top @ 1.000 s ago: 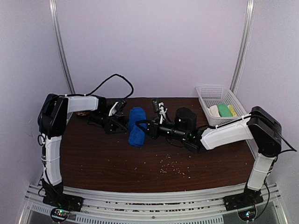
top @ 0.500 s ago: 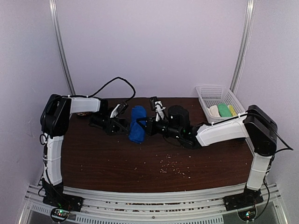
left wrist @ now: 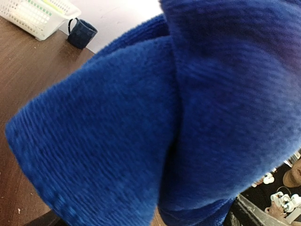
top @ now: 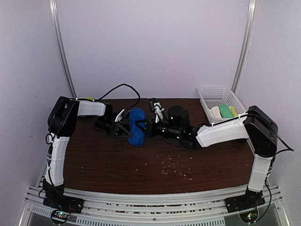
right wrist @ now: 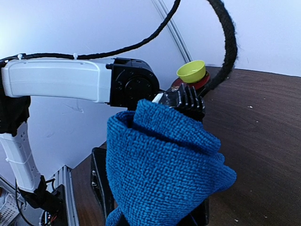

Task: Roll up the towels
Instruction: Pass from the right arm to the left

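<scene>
The royal blue towel point(top: 136, 126) is bunched into a loose fold at the back middle of the table, between both grippers. My right gripper point(top: 149, 127) is shut on its right side, and in the right wrist view the towel point(right wrist: 160, 169) bulges up out of the jaws. My left gripper point(top: 123, 125) stands open at the towel's left side. One ridged finger point(right wrist: 184, 98) shows behind the cloth. In the left wrist view the towel point(left wrist: 141, 122) fills nearly the whole picture and hides the fingers. No white towel lies on the tabletop.
A white mesh basket point(top: 209, 94) at the back right holds cream-white, green and yellow items. A dark blue mug point(left wrist: 82, 32) stands near it. A yellow-green cup point(right wrist: 191, 70) sits at the back left. Crumbs point(top: 174, 169) dot the brown tabletop.
The left gripper has edged right toward the blue towel, and the right has hardly moved. The towel has kept much the same bunched shape.
</scene>
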